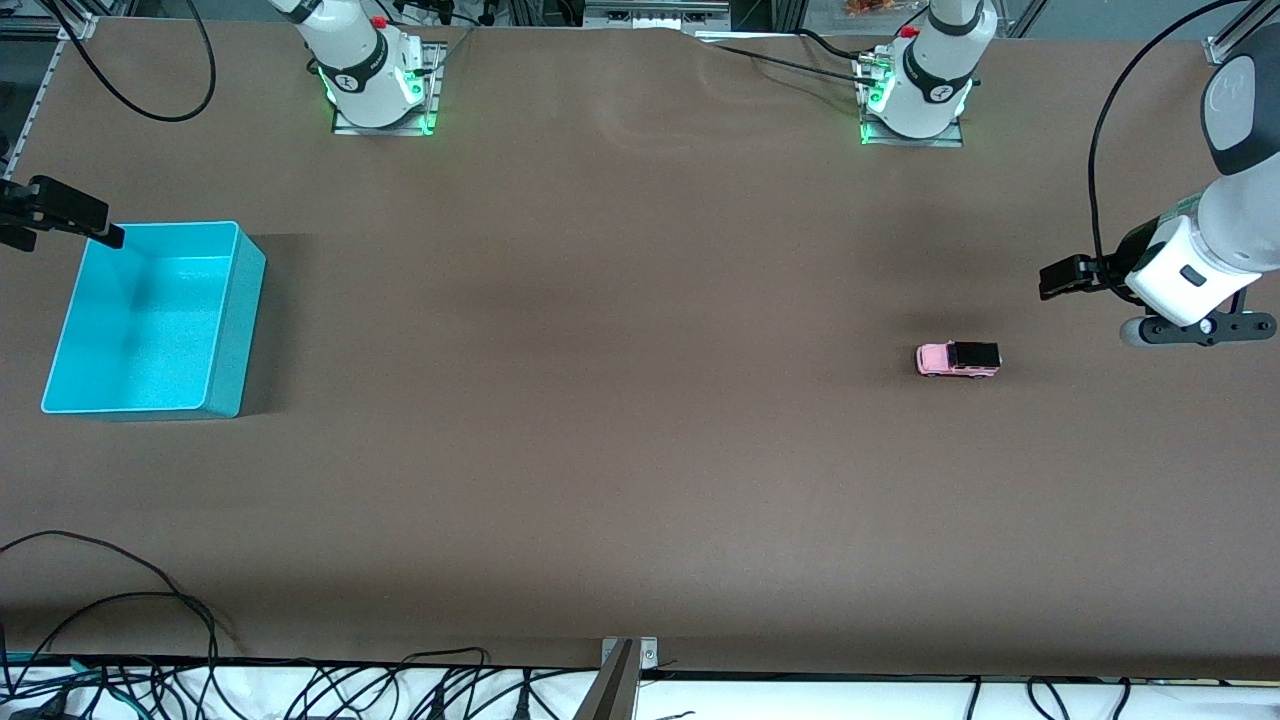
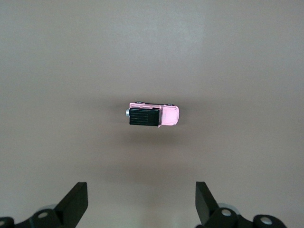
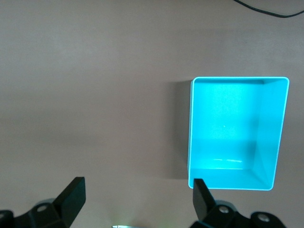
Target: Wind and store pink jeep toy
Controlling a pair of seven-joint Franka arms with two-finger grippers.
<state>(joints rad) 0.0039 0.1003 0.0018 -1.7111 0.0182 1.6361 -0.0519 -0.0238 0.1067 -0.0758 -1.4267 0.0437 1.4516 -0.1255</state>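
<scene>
A wide counter (image 1: 640, 480) covered in plain brown material fills nearly the whole front view, matte and slightly rippled near the arms' bases along its upper edge. Black cables (image 1: 250, 685) tangle along the edge nearest the front camera, over a white strip, and another cable (image 1: 150, 80) loops across the corner by the right arm's base. Bits of metal framing show past the counter at the top of the front view.

The pink jeep toy (image 1: 958, 359) sits on its wheels on the bare counter toward the left arm's end, its black roof up and pink hood pointing toward the right arm's end. In the left wrist view the toy (image 2: 153, 115) lies alone on the brown surface, well apart from the fingertips (image 2: 76, 199).

The left end effector (image 1: 1062, 277) hangs in the air over the counter near the toy, not touching it, its fingers spread wide and holding nothing.

A turquoise bin (image 1: 150, 320) stands open at the right arm's end of the counter, nothing visible inside. The right end effector (image 1: 60, 215) hovers high above the bin's rim, likewise released and empty; in the right wrist view the bin (image 3: 237, 133) lies ahead of its spread fingers (image 3: 71, 197).
</scene>
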